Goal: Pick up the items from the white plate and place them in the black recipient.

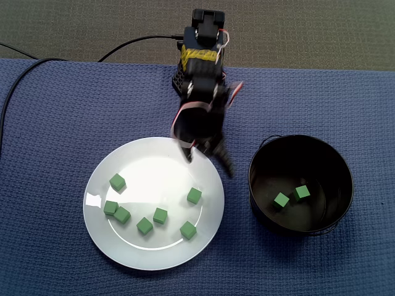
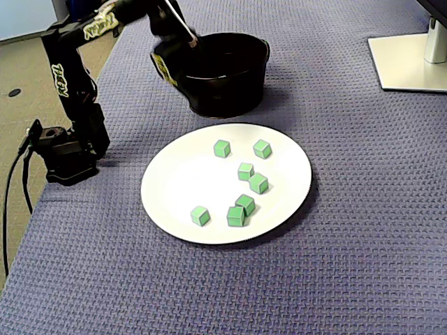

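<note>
Several small green cubes (image 1: 160, 216) lie scattered on the white plate (image 1: 154, 166), seen in both fixed views (image 2: 246, 171). To the plate's right in a fixed view stands the black round pot (image 1: 258, 185) with two green cubes (image 1: 281, 200) on its bottom. My gripper (image 1: 207, 160) hangs over the plate's far right rim, between plate and pot. It is open, and nothing sits between its fingers (image 1: 187, 153). In the other fixed view the plate (image 2: 167, 181) lies in front of the pot (image 2: 230, 98), and the arm (image 2: 105, 21) reaches to the pot's left rim.
A blue woven cloth (image 1: 49, 154) covers the table. The arm's base (image 2: 66, 157) stands at the table edge with a black cable (image 1: 18, 68) trailing off it. A white monitor stand (image 2: 412, 59) sits at the far corner.
</note>
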